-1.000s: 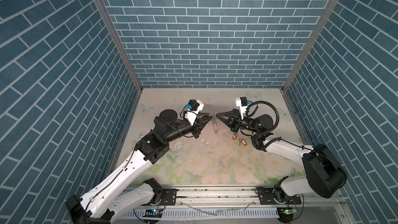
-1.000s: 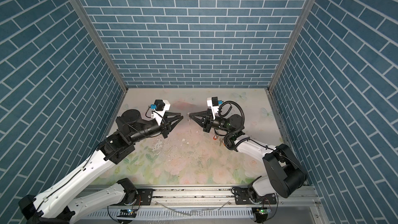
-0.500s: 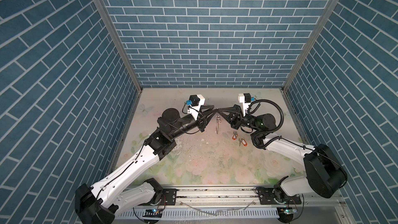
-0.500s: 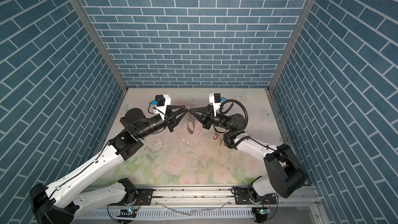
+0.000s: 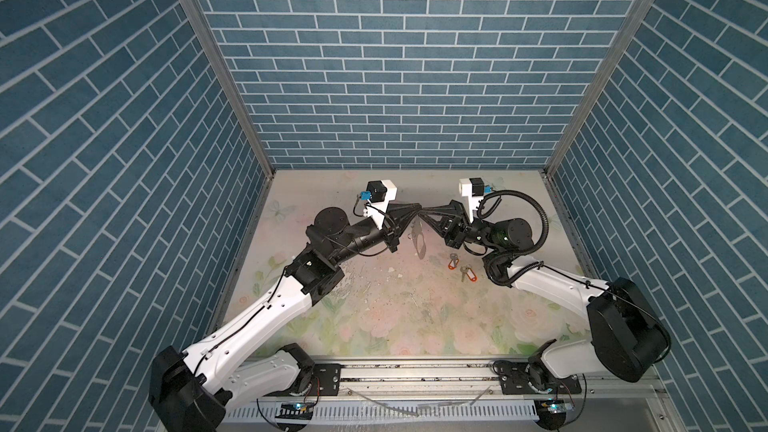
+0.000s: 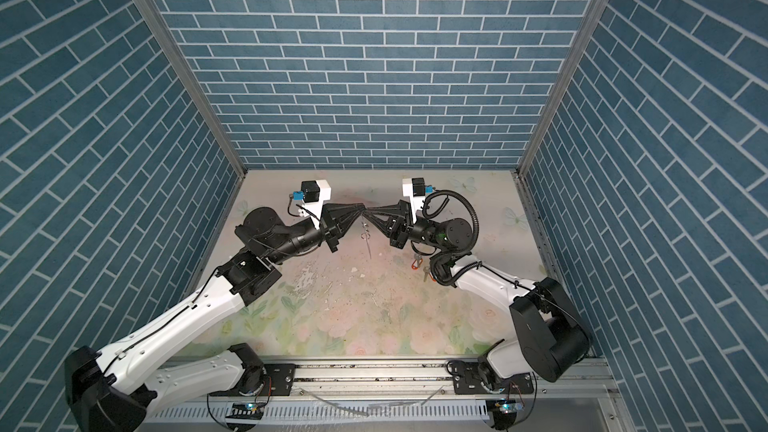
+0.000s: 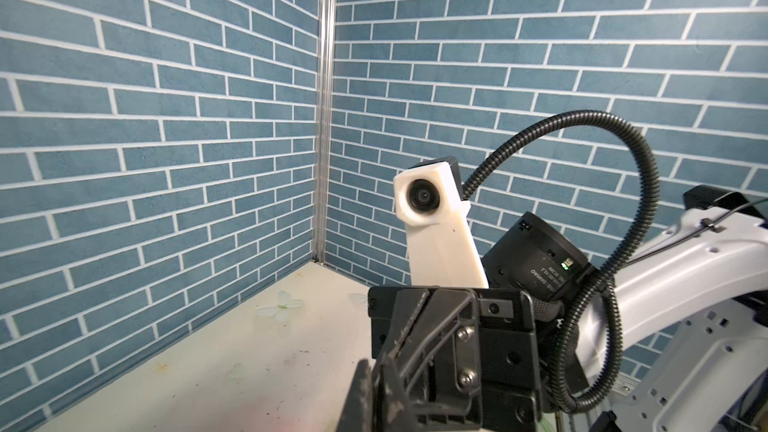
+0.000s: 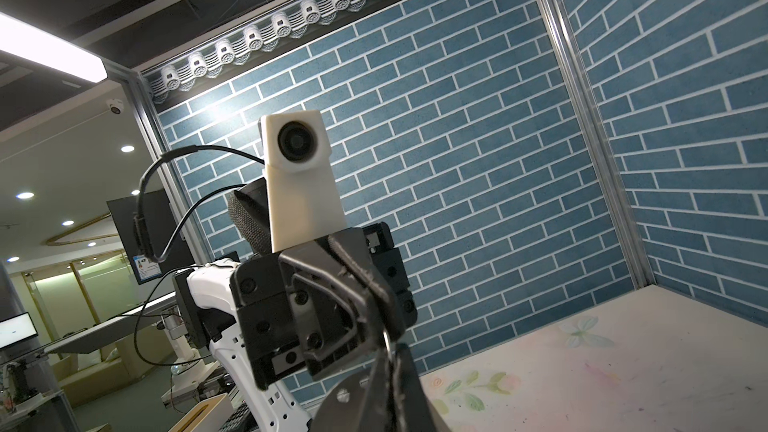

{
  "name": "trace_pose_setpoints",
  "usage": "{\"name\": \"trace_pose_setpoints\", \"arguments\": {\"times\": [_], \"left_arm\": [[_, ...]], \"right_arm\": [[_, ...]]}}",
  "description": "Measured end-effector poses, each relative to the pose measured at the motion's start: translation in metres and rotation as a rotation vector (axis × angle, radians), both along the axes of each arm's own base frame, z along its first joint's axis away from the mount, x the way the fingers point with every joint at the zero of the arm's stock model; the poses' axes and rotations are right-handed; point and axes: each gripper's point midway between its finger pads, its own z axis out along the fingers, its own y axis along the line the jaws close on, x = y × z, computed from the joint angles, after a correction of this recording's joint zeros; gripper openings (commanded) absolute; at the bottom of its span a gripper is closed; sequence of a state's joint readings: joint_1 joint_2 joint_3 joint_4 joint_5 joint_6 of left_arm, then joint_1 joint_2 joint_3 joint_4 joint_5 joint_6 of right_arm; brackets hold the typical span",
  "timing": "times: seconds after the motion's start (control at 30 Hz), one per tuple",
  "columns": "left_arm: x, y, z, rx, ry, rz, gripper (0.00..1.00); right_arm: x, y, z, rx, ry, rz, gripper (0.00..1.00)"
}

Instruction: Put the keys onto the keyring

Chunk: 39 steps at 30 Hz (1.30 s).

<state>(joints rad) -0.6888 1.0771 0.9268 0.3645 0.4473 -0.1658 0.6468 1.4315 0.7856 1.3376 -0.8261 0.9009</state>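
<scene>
Both grippers meet tip to tip above the back middle of the table. In both top views the keyring (image 5: 420, 239) (image 6: 367, 238), a thin dark loop with small silver rings, hangs down from that meeting point. My right gripper (image 5: 424, 214) (image 8: 390, 371) is shut on its top. My left gripper (image 5: 417, 213) (image 7: 374, 384) faces it and is shut on the same top edge, where a silver ring (image 8: 387, 336) shows between the tips. The keys, two with orange-red tags (image 5: 452, 262) (image 5: 468, 275), lie on the table under the right arm, apart from both grippers.
Blue brick-patterned walls (image 5: 399, 76) close in the back and both sides. The floral table top (image 5: 395, 309) carries scuffs and small specks in the middle. A metal rail (image 5: 415, 371) with both arm bases runs along the front edge.
My left arm has reached right and up to the right gripper, and its jaws have closed on the top of the hanging keyring. The right gripper rose slightly, still holding it.
</scene>
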Motion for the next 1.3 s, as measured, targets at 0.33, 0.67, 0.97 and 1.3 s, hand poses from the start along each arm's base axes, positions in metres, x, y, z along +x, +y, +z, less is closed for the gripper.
{"name": "trace_pose_setpoints", "arguments": {"times": [0.33, 0.67, 0.97, 1.3], "left_arm": [[0.000, 0.001, -0.002, 0.057, 0.028, 0.001, 0.00], [-0.001, 0.007, 0.012, 0.336, 0.113, 0.015, 0.00], [-0.004, 0.001, -0.036, 0.589, 0.277, -0.080, 0.00], [-0.019, 0.000, -0.054, 0.639, 0.339, -0.163, 0.00]], "right_arm": [[0.001, 0.002, -0.006, -0.024, 0.026, 0.021, 0.16], [-0.008, -0.008, -0.023, -0.208, 0.003, -0.027, 0.29], [-0.018, -0.014, -0.053, -0.386, -0.042, -0.047, 0.30], [-0.016, -0.009, -0.070, -0.432, -0.019, -0.012, 0.25]]}}
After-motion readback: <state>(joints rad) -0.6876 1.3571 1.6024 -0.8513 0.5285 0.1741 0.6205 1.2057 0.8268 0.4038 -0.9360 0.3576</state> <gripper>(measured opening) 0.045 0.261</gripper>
